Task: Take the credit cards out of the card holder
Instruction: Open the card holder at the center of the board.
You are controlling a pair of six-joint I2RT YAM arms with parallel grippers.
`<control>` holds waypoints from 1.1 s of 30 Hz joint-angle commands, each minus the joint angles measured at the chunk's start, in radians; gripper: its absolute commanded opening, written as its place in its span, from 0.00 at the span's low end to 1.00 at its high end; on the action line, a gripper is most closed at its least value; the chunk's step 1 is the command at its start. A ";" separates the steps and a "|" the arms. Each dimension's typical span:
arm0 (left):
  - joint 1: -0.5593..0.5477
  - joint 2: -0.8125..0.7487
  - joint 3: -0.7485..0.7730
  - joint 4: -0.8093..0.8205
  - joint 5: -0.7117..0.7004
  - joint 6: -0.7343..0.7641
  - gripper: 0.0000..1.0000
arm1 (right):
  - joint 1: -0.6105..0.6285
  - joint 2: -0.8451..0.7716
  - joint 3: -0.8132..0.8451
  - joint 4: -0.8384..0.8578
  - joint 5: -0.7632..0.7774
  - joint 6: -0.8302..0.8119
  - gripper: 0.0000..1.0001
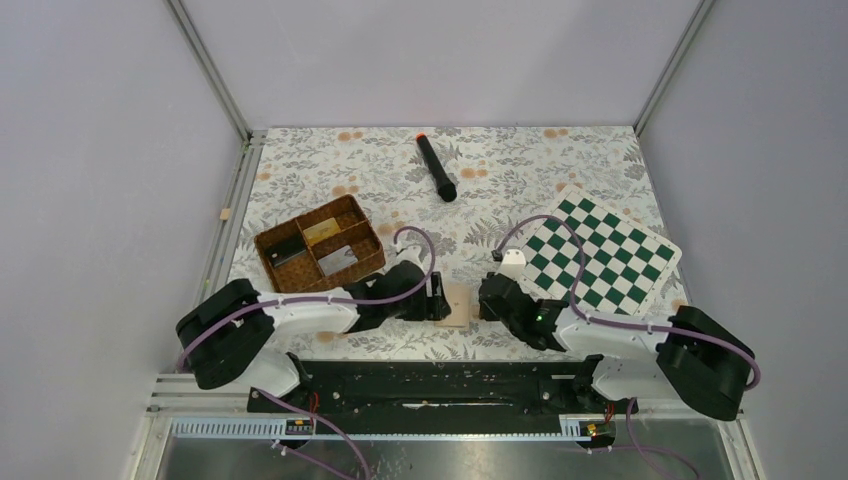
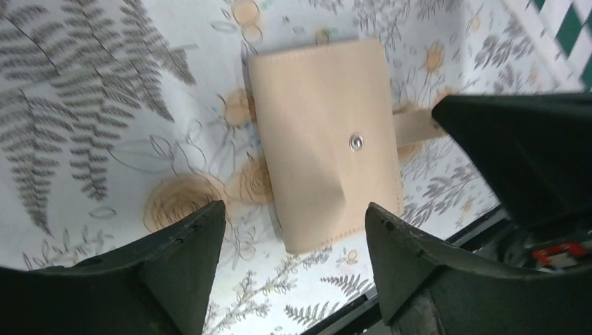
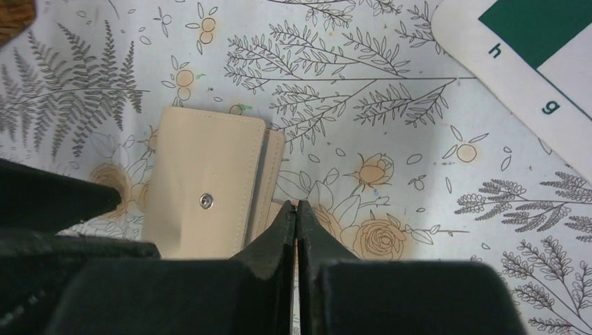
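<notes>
On the floral tablecloth (image 1: 500, 170) between pale walls (image 1: 450, 60), left fingers (image 2: 183, 265) wide by card holder (image 2: 314, 139); right fingers (image 3: 274, 246) closed.

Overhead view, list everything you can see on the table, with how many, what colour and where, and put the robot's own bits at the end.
card holder: one, tan, near edge, between the two claws.
basket: one, brown woven, partitioned, left of centre.
flat pieces: three, gold, dark and grey, in the basket's compartments; too small to identify.
chequered board: one, green and white, right side.
rod: one, black with an orange tip, far centre.
tablecloth: one, pale with grey leaves and orange blooms, covering the table.
left claw: one, black, open, at the holder's end.
right claw: one, black, shut, beside the holder's strap side.
</notes>
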 commanded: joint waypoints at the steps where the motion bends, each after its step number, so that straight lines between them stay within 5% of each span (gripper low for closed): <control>1: -0.114 -0.036 0.071 -0.179 -0.210 0.056 0.75 | -0.017 -0.086 -0.051 0.115 -0.036 0.053 0.00; 5: -0.202 -0.018 0.118 -0.234 -0.313 0.058 0.85 | -0.028 -0.119 -0.076 0.141 -0.050 0.058 0.00; 19: -0.305 0.139 0.250 -0.248 -0.404 0.152 0.98 | -0.048 -0.154 -0.133 0.189 -0.080 0.058 0.00; 33: -0.312 0.172 0.281 -0.296 -0.485 0.116 0.95 | -0.057 -0.173 -0.172 0.227 -0.088 0.043 0.00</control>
